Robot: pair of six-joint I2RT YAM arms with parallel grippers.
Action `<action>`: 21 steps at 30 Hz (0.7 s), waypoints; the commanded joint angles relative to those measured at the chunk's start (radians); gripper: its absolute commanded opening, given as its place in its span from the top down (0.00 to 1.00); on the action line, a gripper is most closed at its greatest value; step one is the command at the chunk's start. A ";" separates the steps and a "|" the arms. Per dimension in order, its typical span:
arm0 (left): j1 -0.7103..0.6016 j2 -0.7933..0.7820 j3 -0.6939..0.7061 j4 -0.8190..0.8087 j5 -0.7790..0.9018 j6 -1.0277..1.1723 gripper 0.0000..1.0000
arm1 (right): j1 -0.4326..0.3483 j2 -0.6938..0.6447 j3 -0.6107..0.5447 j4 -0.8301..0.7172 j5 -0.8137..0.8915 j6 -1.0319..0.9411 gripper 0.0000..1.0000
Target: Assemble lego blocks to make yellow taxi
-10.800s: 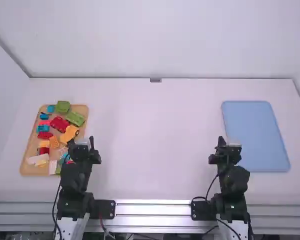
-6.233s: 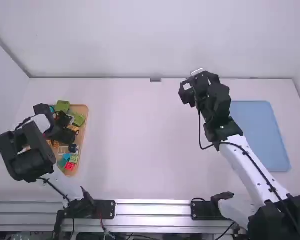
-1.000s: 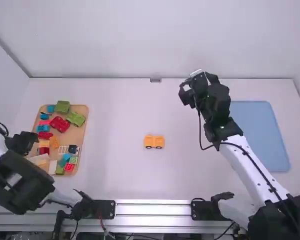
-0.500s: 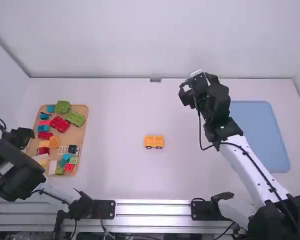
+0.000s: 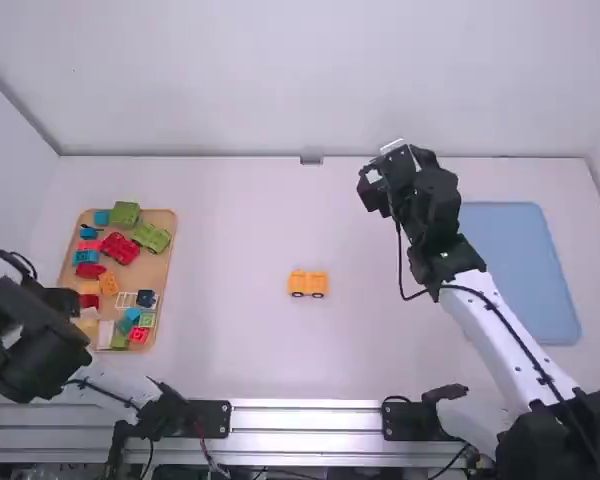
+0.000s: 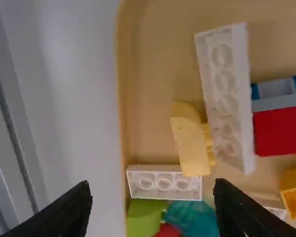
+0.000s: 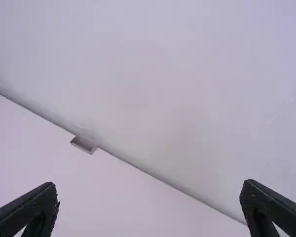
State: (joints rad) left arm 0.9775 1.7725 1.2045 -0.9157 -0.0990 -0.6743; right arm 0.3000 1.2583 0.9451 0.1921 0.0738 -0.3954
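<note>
The yellow car base (image 5: pixel 308 284) now sits alone on the bare middle of the tabletop (image 5: pixel 250 350), wheels showing; it lay in the wooden tray (image 5: pixel 163 275) at the start, so the taxi appears to have its foundation down and the job turns to finding the body parts. The left arm (image 5: pixel 35 345) is the one that changes most: over the last half second its end effector shifts nearer the camera, along the tray's left side. In the left wrist view that left end effector (image 6: pixel 152 192) is released, its fingers well apart and nothing grasped. Ahead of it a sloped yellow block (image 6: pixel 190 148) lies beside a long white block (image 6: pixel 227 98), one end against a short white block (image 6: pixel 163 182). That yellow block looks the likeliest next pick, perhaps as part of the cab, though this is a guess. The close neighbours could get in a finger's way or be dragged along, so a careful line-up between them seems wise. The right end effector (image 7: pixel 149 190) is also released and empty, poised near the tabletop's far edge, its arm unmoved over the last second. Nothing is stacked on the base, so assembly proper seems to lie ahead.
</note>
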 commanded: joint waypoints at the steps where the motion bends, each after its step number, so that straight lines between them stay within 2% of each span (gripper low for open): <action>1: 0.002 0.008 -0.033 0.022 0.028 -0.010 0.39 | 0.000 0.005 0.035 0.003 0.002 0.002 0.02; 8: -0.009 0.008 -0.101 0.159 0.057 0.016 0.39 | 0.002 0.005 0.035 0.002 0.001 0.003 0.02; 16: -0.025 0.008 -0.121 0.179 0.056 0.015 0.41 | 0.002 0.005 0.035 0.003 0.002 0.002 0.02; 21: -0.055 0.008 -0.155 0.245 0.057 0.015 0.41 | 0.002 0.006 0.035 0.003 0.001 0.003 0.02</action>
State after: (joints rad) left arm 0.9455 1.7729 1.0817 -0.6758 -0.0525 -0.6624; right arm 0.3000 1.2583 0.9451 0.1913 0.0723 -0.3958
